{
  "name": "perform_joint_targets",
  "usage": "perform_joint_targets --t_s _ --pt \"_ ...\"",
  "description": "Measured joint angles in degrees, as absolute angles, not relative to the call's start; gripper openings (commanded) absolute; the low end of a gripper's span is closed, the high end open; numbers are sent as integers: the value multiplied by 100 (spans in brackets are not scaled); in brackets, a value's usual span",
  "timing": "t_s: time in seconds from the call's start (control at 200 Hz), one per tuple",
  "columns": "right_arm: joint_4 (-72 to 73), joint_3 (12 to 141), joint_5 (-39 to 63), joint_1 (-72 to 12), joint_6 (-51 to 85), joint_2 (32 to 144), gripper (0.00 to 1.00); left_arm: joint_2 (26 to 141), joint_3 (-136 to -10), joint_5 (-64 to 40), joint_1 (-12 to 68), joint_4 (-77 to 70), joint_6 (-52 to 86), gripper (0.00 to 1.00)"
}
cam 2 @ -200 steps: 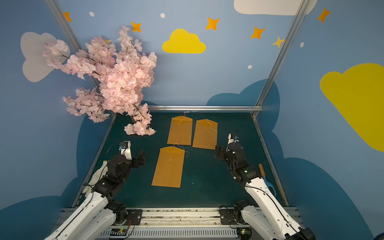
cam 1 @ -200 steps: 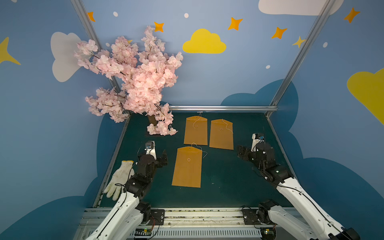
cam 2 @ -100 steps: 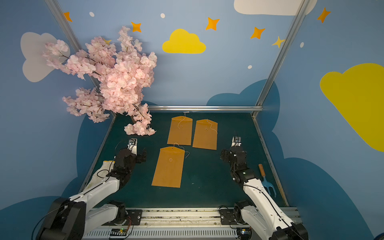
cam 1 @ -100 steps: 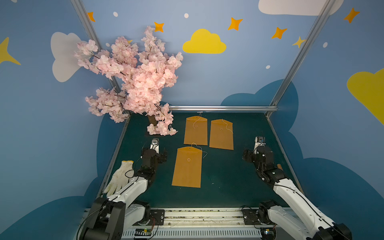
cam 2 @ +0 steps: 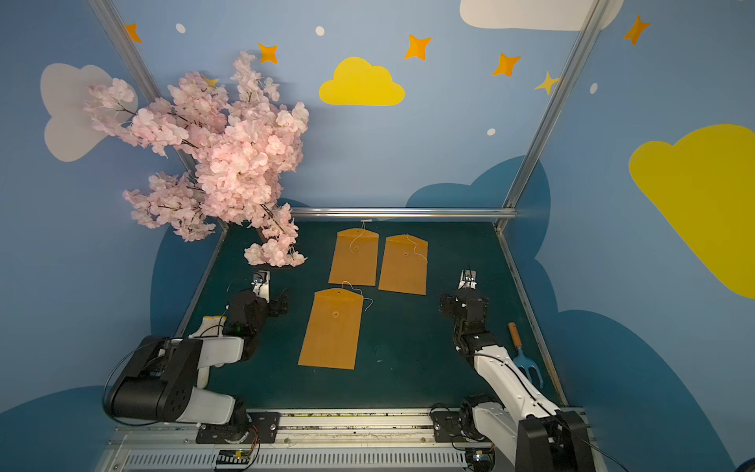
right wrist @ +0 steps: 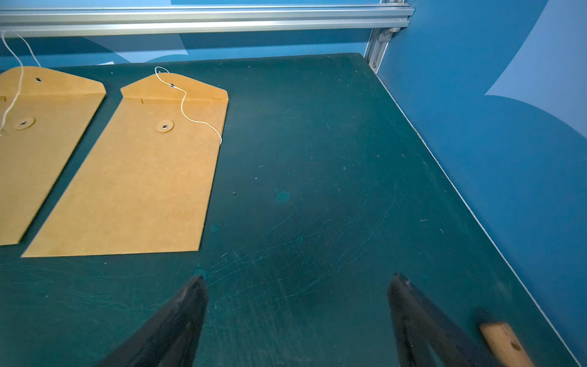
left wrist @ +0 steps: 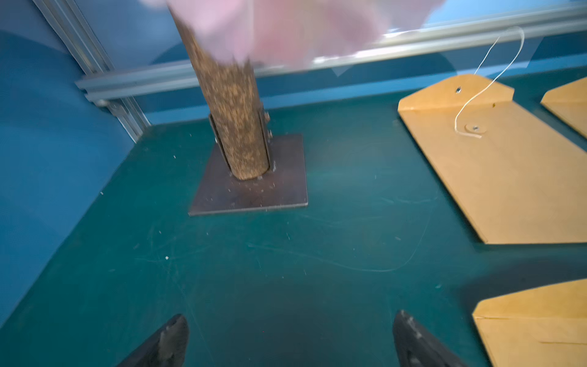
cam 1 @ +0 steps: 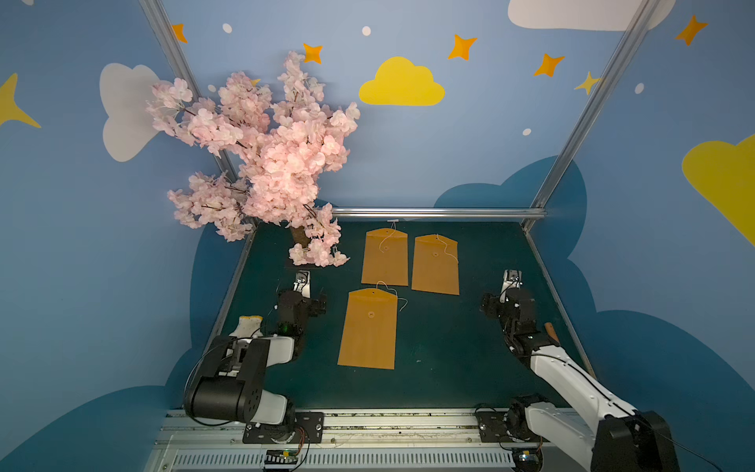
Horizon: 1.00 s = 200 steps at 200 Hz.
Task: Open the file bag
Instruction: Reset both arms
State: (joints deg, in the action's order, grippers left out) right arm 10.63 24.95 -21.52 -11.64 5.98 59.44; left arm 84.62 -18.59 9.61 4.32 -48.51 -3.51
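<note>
Three brown file bags lie flat on the green table, flaps open and white strings loose. The nearest file bag (cam 1: 369,327) (cam 2: 333,327) lies mid-table; two more (cam 1: 385,257) (cam 1: 435,265) lie side by side behind it. My left gripper (cam 1: 303,303) (left wrist: 290,319) hovers low just left of the nearest bag's top, open, with only bare table between its fingers. My right gripper (cam 1: 504,302) (right wrist: 298,278) stands open over bare table, right of the far right bag (right wrist: 136,178). Neither touches a bag.
An artificial cherry tree's trunk (left wrist: 235,120) stands on a metal plate (left wrist: 254,197) straight ahead of my left gripper. A white glove (cam 1: 249,325) lies behind my left arm. A small blue garden fork (cam 2: 525,359) with a wooden handle (right wrist: 505,344) lies by the right edge.
Both arms have sunk lower toward the table, and the left arm has folded back at its base. Both grippers stayed open. The bags have not moved.
</note>
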Motion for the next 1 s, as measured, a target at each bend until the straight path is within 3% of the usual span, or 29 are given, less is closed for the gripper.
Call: perform_joint_targets --t_s 1.001 --pt "2969 2571 -1245 -469 80 8134 90 8796 -2206 292 25 -4781 -60 100"
